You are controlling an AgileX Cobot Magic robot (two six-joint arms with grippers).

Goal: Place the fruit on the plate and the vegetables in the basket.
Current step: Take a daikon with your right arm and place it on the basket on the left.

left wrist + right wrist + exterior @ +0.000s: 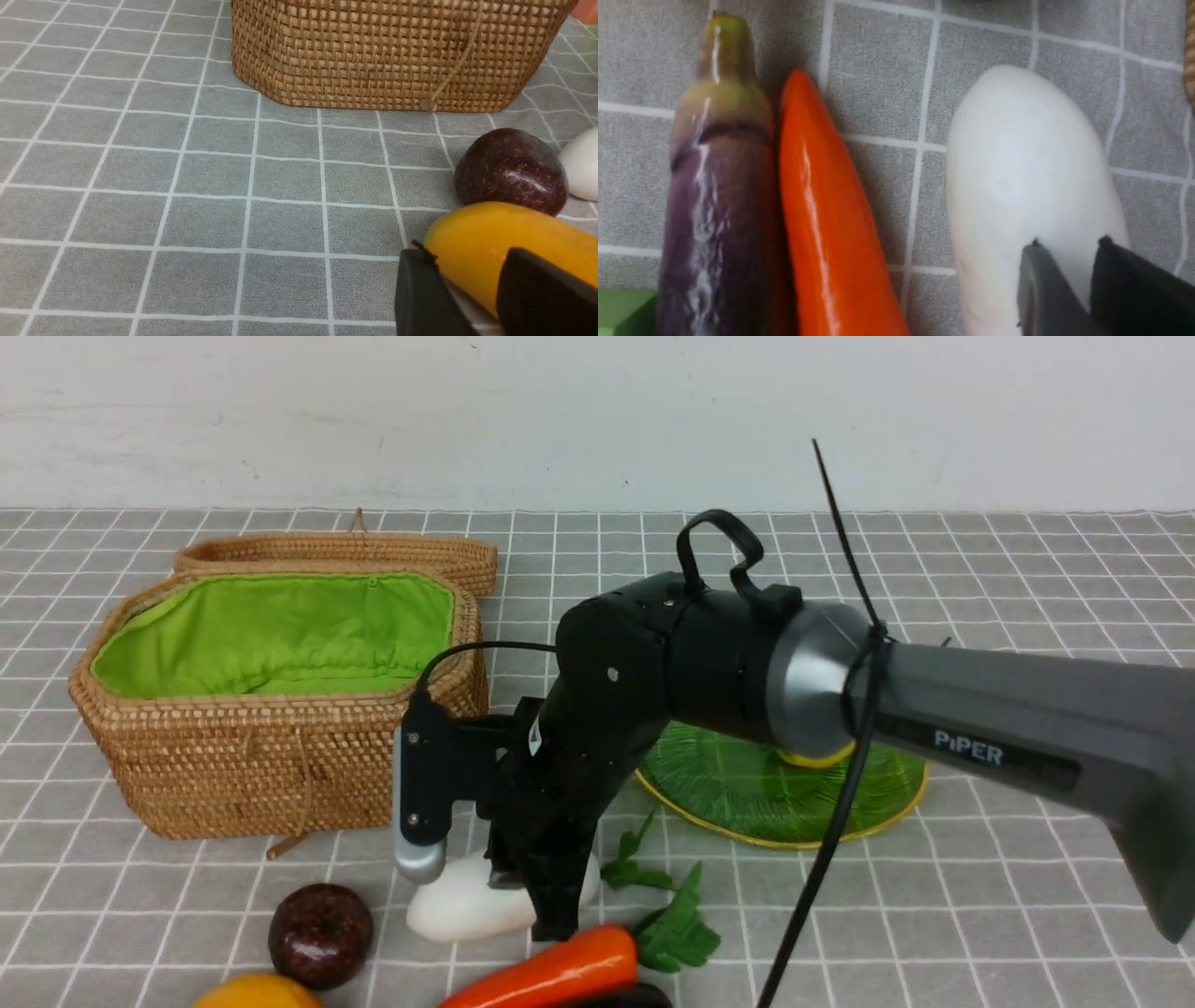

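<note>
While the right gripper point(537, 907) is hanging low over the white radish point(457, 910), just in front of the basket's point(280, 756) right corner, its fingers point(1036, 289) are sitting close over the radish, and they are partly open. The grey cloth point(1027, 896) with its white grid is covering the whole table and running back past the basket to a plain white wall point(560, 411), scuffed in places. The woven lid point(373, 555) is lying right behind the basket, whose green lining is glowing bright. The plate point(747, 784) is sitting to the right of the basket, with the lemon point(817, 758) peeking out on it under the right arm point(980, 719). In front of the basket the maroon fruit point(320, 933) and the mango point(257, 992) are lying close together. The carrot point(551, 975) and the eggplant point(625, 997) are touching side by side, off to the right of them. The left gripper point(465, 254) is hovering by the mango, and its fingers are standing partly open too.
</note>
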